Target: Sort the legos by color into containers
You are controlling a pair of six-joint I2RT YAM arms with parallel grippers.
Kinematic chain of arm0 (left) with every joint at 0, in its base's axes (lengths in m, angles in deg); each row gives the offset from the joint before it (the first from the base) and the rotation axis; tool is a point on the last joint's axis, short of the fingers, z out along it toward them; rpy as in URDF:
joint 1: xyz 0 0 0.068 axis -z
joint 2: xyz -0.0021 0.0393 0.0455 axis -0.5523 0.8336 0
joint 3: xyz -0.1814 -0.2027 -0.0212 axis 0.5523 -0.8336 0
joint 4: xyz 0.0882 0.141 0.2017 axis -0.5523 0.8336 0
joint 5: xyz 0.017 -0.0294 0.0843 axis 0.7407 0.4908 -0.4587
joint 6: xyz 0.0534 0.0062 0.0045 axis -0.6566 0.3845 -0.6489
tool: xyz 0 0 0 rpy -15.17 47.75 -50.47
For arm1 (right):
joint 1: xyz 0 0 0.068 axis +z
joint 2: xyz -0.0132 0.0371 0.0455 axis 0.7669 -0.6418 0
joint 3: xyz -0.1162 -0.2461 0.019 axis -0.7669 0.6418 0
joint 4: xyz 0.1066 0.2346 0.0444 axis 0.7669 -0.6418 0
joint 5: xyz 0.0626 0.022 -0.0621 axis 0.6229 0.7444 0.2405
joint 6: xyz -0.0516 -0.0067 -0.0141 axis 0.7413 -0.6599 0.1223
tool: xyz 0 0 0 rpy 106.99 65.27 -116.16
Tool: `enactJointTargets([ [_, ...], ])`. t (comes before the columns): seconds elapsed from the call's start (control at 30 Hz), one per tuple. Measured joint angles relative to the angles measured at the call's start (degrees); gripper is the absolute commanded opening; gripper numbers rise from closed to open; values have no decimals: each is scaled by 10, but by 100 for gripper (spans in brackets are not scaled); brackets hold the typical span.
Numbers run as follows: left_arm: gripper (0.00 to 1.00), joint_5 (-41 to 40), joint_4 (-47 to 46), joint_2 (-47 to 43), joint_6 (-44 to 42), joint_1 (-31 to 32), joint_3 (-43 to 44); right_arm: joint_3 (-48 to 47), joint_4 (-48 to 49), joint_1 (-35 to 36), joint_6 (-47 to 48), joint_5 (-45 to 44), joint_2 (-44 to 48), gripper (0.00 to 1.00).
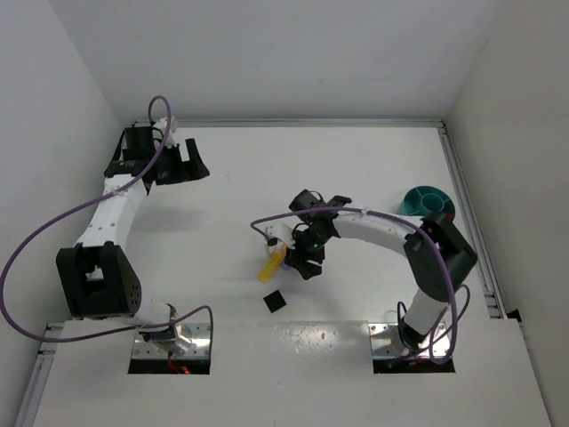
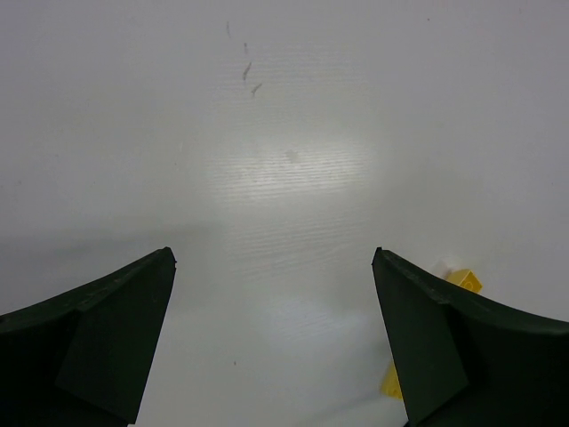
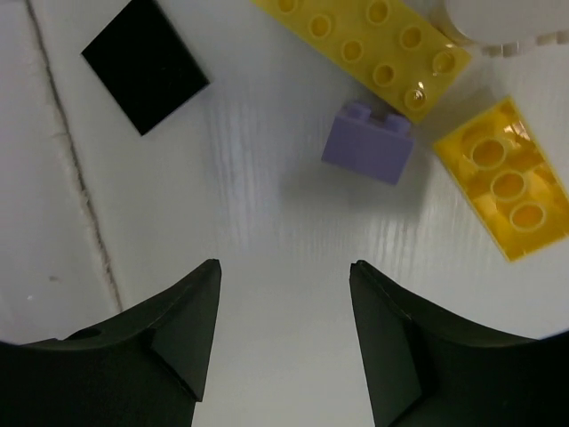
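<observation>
My right gripper (image 3: 284,267) is open and empty, hovering over bare table just short of a cluster of legos. Ahead of it lie a pale purple brick (image 3: 367,142), a long yellow plate (image 3: 364,40), a second yellow brick (image 3: 507,178) lying studs-down, a flat black square (image 3: 147,67) and a white piece (image 3: 502,22) at the frame edge. From above, the right gripper (image 1: 305,263) is beside the yellow legos (image 1: 271,265) and the black square (image 1: 275,302). The teal dish (image 1: 427,201) stands at the far right. My left gripper (image 1: 192,164) is open and empty at the far left. Something red shows at the dish's right edge.
White walls close in the table on the left, back and right, with a metal rail (image 1: 471,222) along the right edge just past the dish. The left wrist view shows bare table and bits of yellow (image 2: 464,278) behind its right finger.
</observation>
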Motion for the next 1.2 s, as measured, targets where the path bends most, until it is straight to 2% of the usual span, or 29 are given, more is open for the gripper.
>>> enactJointTargets([
  [0.33, 100, -5, 14, -55, -7, -25, -30, -22, 77, 28, -53, -45, -96, 63],
  [0.8, 100, -9, 27, -57, -7, -30, -45, -61, 112, 44, -101, -59, -133, 63],
  [0.9, 100, -8, 27, -57, -7, -30, -45, -63, 114, 44, -104, -59, -133, 52],
  [0.93, 100, -8, 27, -57, -7, -30, -45, -63, 114, 44, -106, -59, -133, 44],
  [1.03, 100, -7, 27, -57, -7, -30, -45, -64, 114, 44, -108, -60, -133, 30],
  [1.07, 100, -6, 27, -57, -9, -30, -45, -65, 114, 44, -112, -61, -133, 23],
  [1.2, 100, -6, 27, -57, -14, -30, -45, -66, 110, 41, -112, -70, -132, 11],
])
